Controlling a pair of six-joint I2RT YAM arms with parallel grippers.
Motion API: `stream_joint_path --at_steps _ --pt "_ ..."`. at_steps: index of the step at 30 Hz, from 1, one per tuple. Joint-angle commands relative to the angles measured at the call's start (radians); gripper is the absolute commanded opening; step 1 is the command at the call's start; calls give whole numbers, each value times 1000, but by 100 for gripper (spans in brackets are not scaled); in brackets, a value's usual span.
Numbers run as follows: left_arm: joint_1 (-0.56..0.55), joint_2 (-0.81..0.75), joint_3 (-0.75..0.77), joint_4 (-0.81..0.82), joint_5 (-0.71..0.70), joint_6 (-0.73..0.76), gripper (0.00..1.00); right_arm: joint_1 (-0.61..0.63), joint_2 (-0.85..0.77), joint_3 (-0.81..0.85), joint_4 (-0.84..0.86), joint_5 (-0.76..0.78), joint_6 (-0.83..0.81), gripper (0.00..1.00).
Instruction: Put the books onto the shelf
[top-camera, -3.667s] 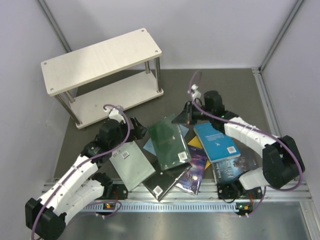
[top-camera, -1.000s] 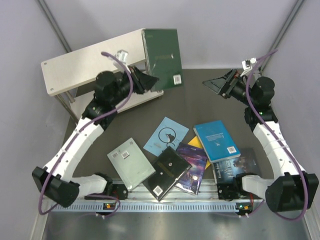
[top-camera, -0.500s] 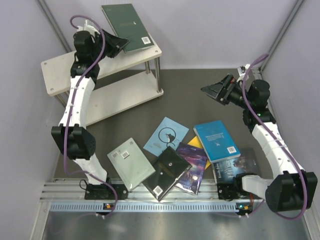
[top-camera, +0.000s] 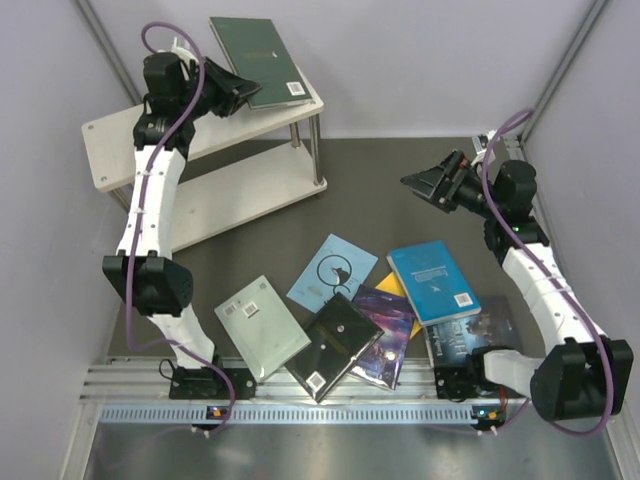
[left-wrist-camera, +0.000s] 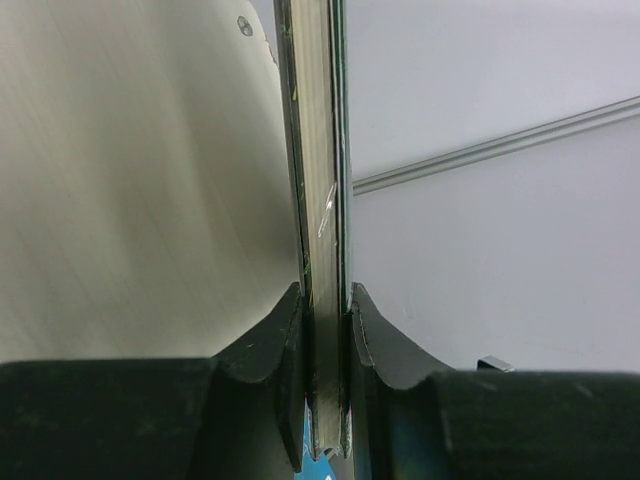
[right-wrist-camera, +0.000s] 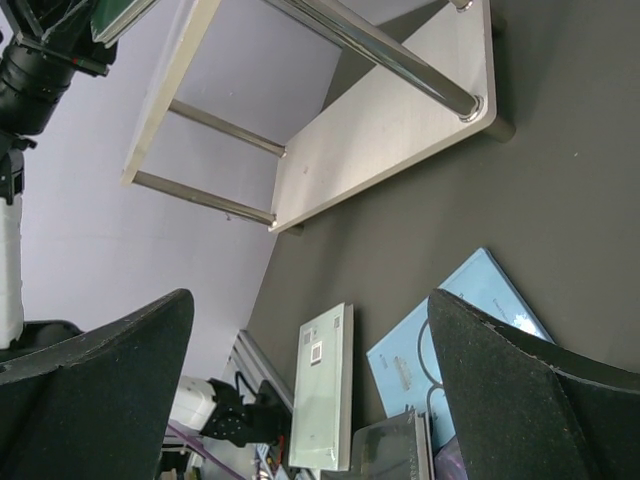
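A thin dark green paperback (top-camera: 255, 60) is clamped between the left arm's fingers (left-wrist-camera: 385, 350), which are closed tight on its near edge. In the wrist view it is seen edge-on. It is held tilted above the far right end of the pale wooden two-tier shelf (top-camera: 120, 150), and its far edge reaches past the top board toward the back wall.

The right arm's fingers (right-wrist-camera: 520, 390) are spread wide and nothing is gripped. They are raised over the dark table (top-camera: 400, 200), well apart from the shelf.

The other books are left in a loose overlapping pile near the table's front edge, among them a grey-green book (top-camera: 262, 326) and a bright blue book (top-camera: 432, 282). A strip of bare table is seen between pile and shelf.
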Motion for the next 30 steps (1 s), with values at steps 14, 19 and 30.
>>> stream_joint_path --at_steps 14,19,30 --pt "11 68 148 -346 -112 215 59 -3 13 -12 9 4 -22 100" --pt "22 60 158 -413 -182 262 71 -3 16 -18 9 4 -24 100" --pt "22 -33 192 -533 -361 391 95 5 14 -26 -34 21 -70 100"
